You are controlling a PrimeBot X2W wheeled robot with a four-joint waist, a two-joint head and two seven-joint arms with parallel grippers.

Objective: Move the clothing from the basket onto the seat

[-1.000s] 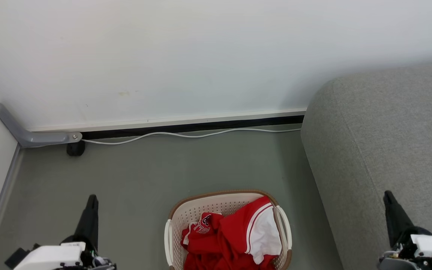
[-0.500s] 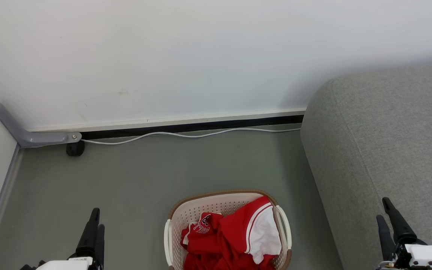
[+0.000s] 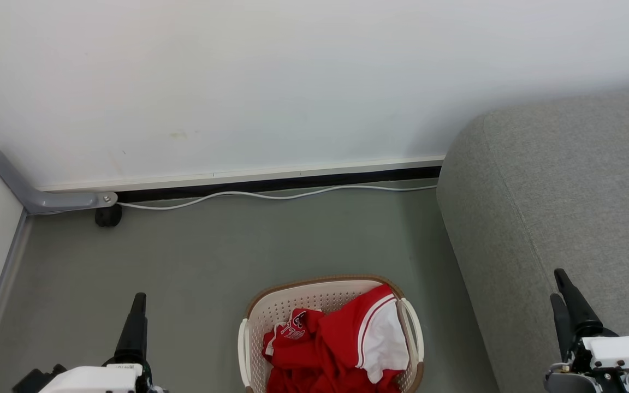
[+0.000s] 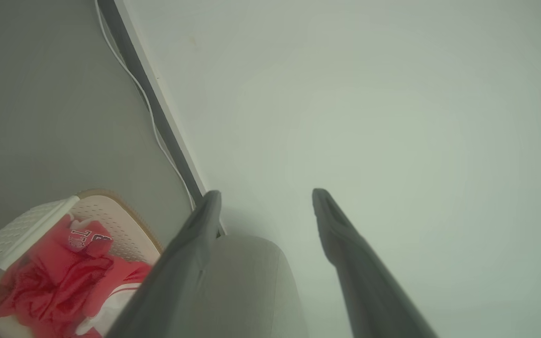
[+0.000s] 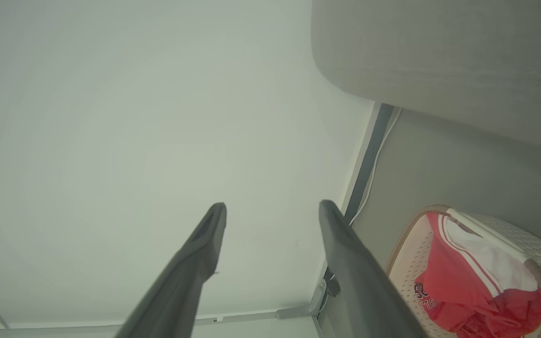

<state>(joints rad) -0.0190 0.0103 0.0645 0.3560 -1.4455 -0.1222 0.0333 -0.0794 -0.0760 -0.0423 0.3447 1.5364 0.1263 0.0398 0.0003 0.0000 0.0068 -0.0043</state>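
The clothing (image 3: 325, 349) lies heaped in the basket (image 3: 279, 305) at 6 o'clock, white panel facing the seat (image 3: 565, 191) at 3 o'clock, long axis unclear; left end effector (image 4: 266, 193) and right end effector (image 5: 271, 204) gape wide, empty.

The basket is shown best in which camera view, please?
The head view: the basket sits sharp and central, its full width visible, near end cropped. Both wrist views catch it hazily at a bottom corner, partly cut off.
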